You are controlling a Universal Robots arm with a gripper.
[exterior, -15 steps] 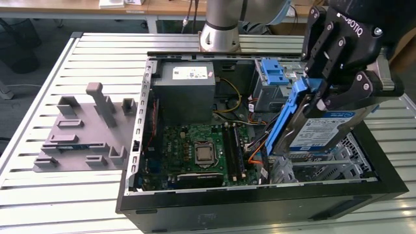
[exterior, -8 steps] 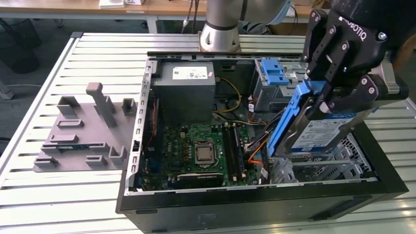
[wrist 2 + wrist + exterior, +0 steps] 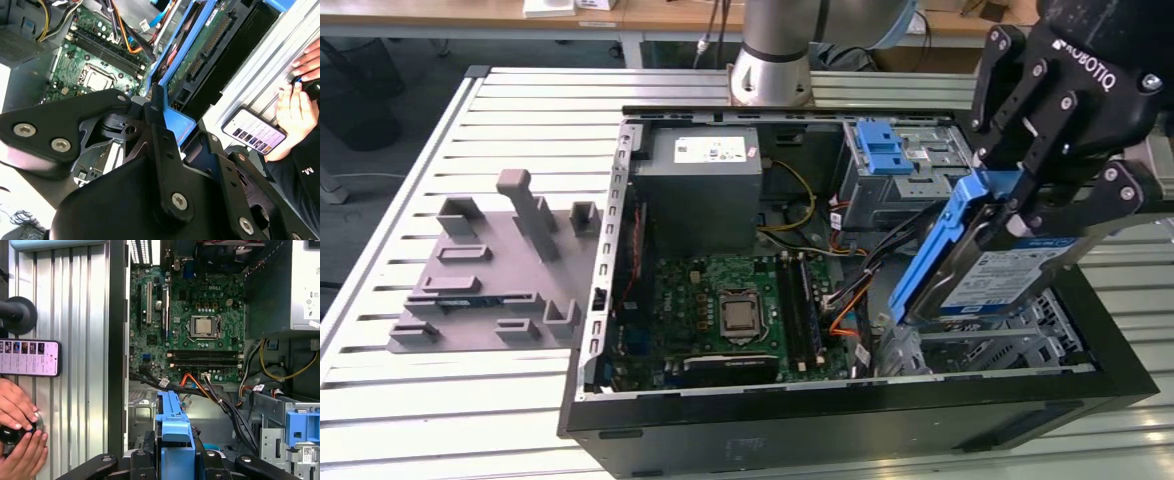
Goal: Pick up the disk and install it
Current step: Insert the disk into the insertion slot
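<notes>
Cables (image 3: 220,399) run beside the open bay (image 3: 987,352) beneath the disk (image 3: 1001,270).

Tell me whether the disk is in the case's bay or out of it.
Out. The claw grips the disk, holding it steeply tilted over the open case, not seated in any bay.

The open computer case (image 3: 827,420) on the slatted desk (image 3: 414,400) is being viewed in the exterior view from high above one of its sides, at middle distance, with the arm's base (image 3: 774,60) beyond it. In the first wrist view the motherboard (image 3: 200,310) is being looked down on squarely from close overhead. In the second wrist view the end effector (image 3: 167,117) is being seen from just behind, at a slant. The motherboard and the held disk (image 3: 172,432) are being shared by all three views, a phone (image 3: 30,357) and a person's hands (image 3: 17,410) by both wrist views.
</notes>
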